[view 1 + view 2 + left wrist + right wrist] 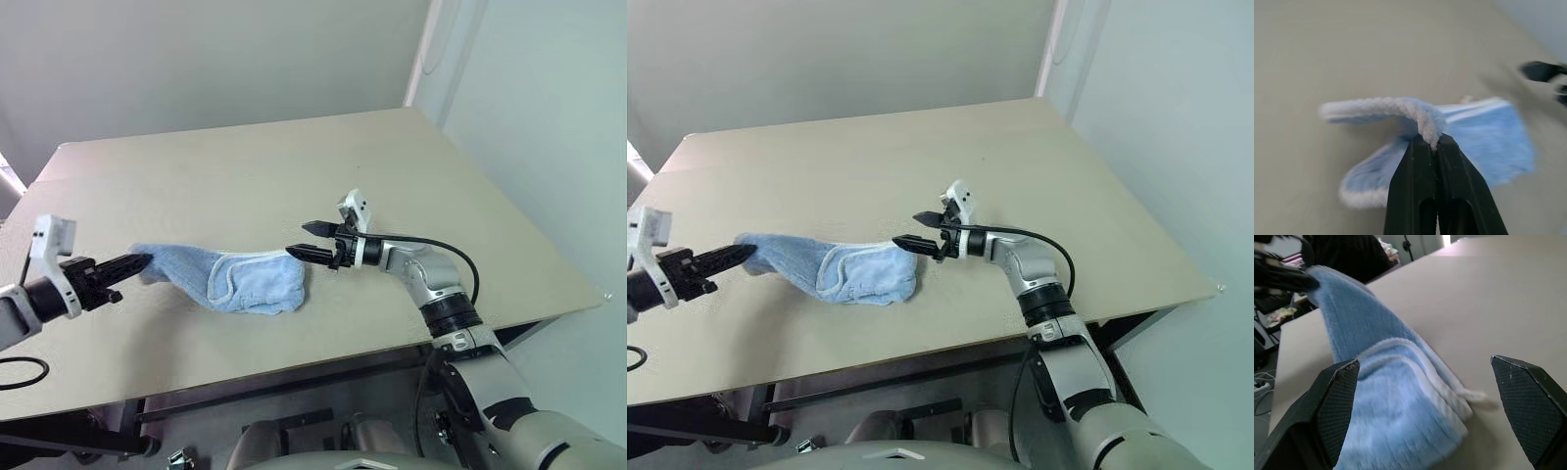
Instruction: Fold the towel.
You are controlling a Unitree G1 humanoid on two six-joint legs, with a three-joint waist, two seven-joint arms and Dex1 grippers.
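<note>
The light blue towel [235, 276] lies bunched on the beige table [294, 166], its left end lifted off the surface. My left gripper [145, 260] is shut on that raised whitish border [1427, 122], at the towel's left end. The rest of the cloth [1396, 401] sags down to the table in a folded heap with its white edge showing. My right gripper [308, 240] stands open just right of the heap, pointing left at it, with nothing between its fingers [1339, 401].
The table's front edge [294, 367] runs close below the towel, and its right edge [529, 225] lies beyond my right arm. A black cable [460, 257] loops over the right forearm. Bare tabletop stretches behind the towel to the wall.
</note>
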